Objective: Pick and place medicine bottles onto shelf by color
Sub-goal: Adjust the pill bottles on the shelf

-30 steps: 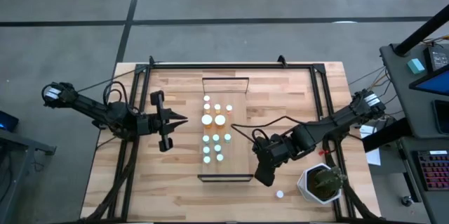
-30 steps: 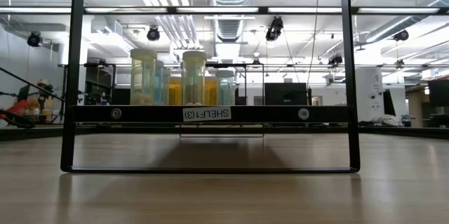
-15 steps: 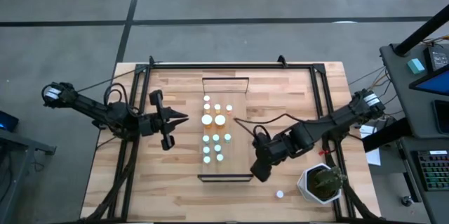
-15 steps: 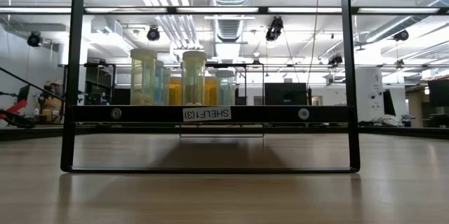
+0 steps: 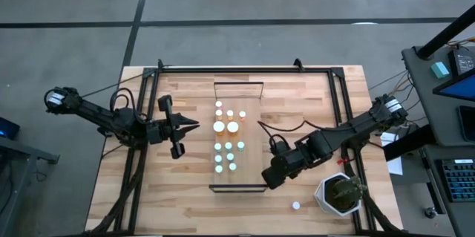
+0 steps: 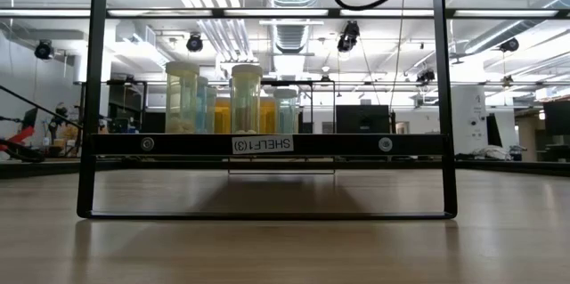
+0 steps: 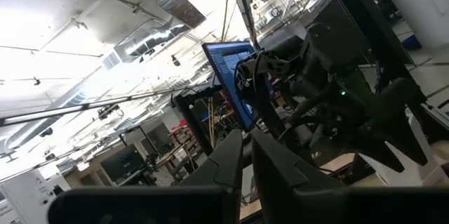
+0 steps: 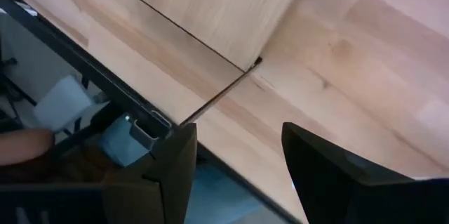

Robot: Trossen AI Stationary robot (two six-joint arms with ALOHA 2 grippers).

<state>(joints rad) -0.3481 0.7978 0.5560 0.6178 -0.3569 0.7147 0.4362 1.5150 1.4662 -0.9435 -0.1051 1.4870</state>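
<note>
The shelf [image 5: 252,96], a long light-wood plank in a dark frame, lies at the table's middle. Several medicine bottles [image 5: 226,137] with white caps stand on it; the low view shows them upright [image 6: 246,97], some yellowish, some greenish. One white-capped bottle [image 5: 295,206] stands alone on the table near the front edge. My right gripper [image 5: 268,181] hangs open over the table just right of the shelf's near right corner [image 8: 256,62], with nothing between its fingers [image 8: 237,136]. My left gripper [image 5: 195,126] is shut, held above the table left of the shelf, pointing toward it [image 7: 247,143].
A potted green plant [image 5: 341,195] in a white pot stands at the near right, close to the lone bottle. Dark metal frame rails [image 5: 338,111] run along the table's left, right and far sides. Bare wood lies between the shelf and my left gripper.
My right gripper has rolled about its own axis, and its tip has swung a little toward the shelf's near right corner. Its cable now loops into the top of the low view. The bottles and shelf have kept still.
</note>
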